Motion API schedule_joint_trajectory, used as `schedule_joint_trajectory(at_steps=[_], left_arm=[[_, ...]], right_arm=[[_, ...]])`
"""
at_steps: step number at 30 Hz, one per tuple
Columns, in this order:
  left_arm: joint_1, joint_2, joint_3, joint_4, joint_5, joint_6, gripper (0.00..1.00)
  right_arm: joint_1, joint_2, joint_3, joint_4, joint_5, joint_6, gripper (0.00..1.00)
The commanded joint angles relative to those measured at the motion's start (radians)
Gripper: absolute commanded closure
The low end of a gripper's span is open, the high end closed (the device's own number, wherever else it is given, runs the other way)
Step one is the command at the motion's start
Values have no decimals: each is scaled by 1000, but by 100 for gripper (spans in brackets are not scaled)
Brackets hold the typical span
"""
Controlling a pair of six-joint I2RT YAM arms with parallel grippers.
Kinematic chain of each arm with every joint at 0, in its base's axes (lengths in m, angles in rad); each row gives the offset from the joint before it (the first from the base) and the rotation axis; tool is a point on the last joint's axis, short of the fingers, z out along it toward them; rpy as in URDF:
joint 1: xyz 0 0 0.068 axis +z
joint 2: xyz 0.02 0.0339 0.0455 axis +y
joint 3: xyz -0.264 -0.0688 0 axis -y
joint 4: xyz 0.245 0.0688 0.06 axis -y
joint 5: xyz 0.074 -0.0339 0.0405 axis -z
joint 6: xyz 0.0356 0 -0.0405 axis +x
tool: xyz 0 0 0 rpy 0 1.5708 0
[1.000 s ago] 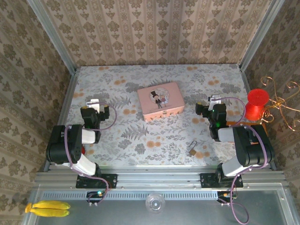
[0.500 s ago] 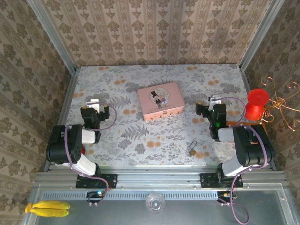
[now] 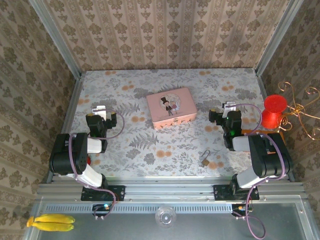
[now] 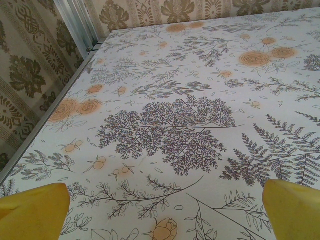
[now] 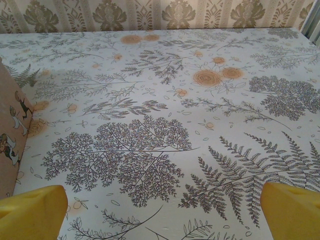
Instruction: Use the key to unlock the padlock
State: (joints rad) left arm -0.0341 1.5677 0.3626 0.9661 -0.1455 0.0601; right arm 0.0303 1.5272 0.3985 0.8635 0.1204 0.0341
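The small brass padlock (image 3: 205, 159) lies on the floral tablecloth (image 3: 150, 145) near the front, just left of the right arm's base, its thin shackle pointing away from me. I cannot make out the key; it is out of view. My left gripper (image 3: 98, 109) rests low over the left side of the table, open, and its yellow fingertips (image 4: 32, 212) stand wide apart over bare cloth. My right gripper (image 3: 229, 106) sits right of the pink tin (image 3: 171, 107), also open, with nothing between its yellow fingertips (image 5: 292, 210).
The pink tin's edge (image 5: 10, 130) shows at the left of the right wrist view. A red spool-like object (image 3: 274, 110) and a gold wire stand (image 3: 300, 107) are at the right wall. A banana (image 3: 51, 222) lies on the near ledge. Wallpapered walls enclose the table.
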Motion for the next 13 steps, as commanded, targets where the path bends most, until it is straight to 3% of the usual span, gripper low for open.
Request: schedule_joint_trajectory(at_steps=[1,13], left_arm=[[-7,-7,15,-10,0,-2,0],[-7,-6,16,-10,-1,-4,0]], right_arm=[[-3,1,4,-1,18,11,0],[-4,-1,6,-7,15,12,0]])
